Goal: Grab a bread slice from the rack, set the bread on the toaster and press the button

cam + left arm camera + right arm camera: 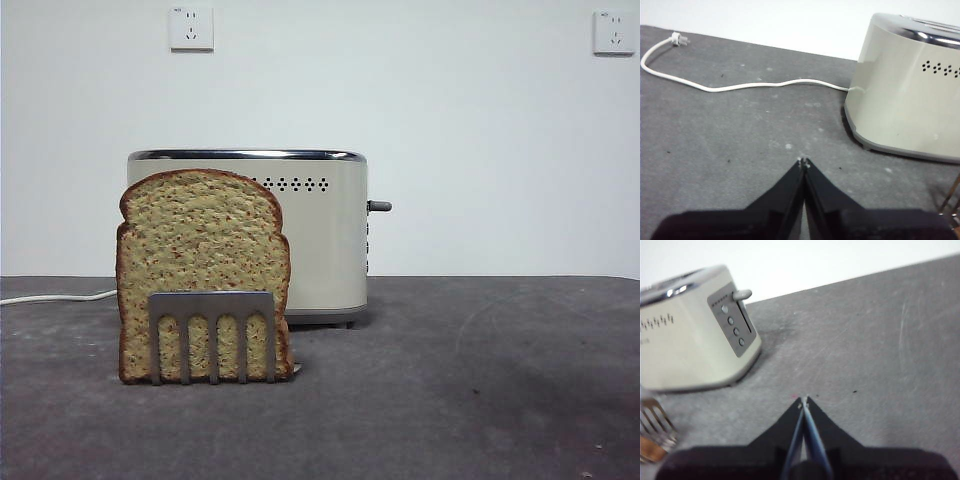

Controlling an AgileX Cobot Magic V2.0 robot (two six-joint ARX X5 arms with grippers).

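A slice of bread (200,240) stands upright in the steel rack (212,334), lower left of the front view, before the cream toaster (320,235) on the grey desk (480,380). The lever button (379,206) juts from the toaster's right end. Left gripper (803,162) and right gripper (803,401) hover with jaws closed, empty.

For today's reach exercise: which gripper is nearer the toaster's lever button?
Right. The right gripper hovers off the toaster's end bearing the button; the left gripper hovers off the opposite end, where the cord exits.
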